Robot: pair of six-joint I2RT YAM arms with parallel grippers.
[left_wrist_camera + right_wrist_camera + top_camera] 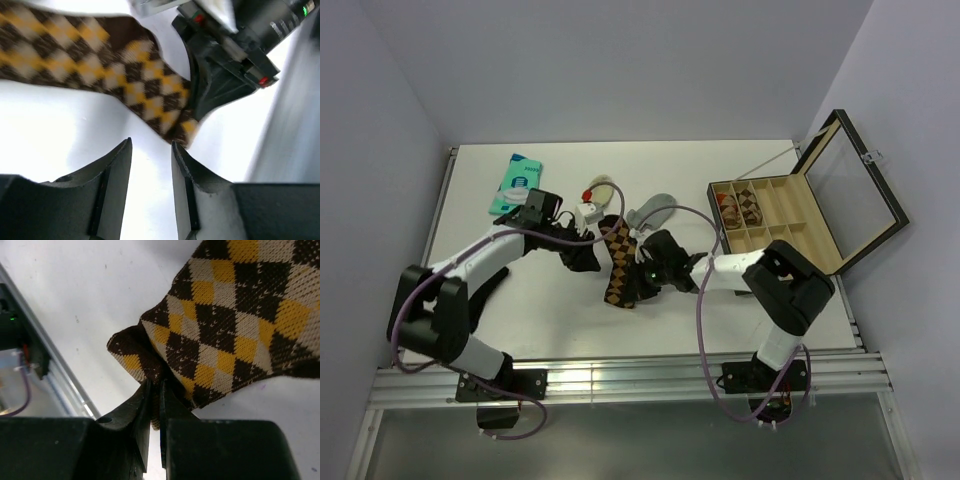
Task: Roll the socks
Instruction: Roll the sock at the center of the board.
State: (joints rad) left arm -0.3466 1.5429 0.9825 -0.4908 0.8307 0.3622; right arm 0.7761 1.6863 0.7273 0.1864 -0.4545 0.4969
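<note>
A long dark-brown argyle sock [617,262] lies flat on the white table, running from centre toward the front. My right gripper [156,385] is shut on a folded edge near one end of this sock [240,315], and in the top view the right gripper [635,283] sits at the sock's lower right side. My left gripper [151,145] stands open just off the sock [100,55], with only bare table between its fingers. From above, the left gripper [590,254] is at the sock's left side. A grey sock [655,210] and a cream sock [600,190] lie behind.
A teal-and-white packet [516,183] lies at the back left. An open wooden box [790,215] with compartments, lid raised, stands at the right, with rolled patterned socks in its back-left cells. The right gripper's black body [220,75] is close in front of my left fingers.
</note>
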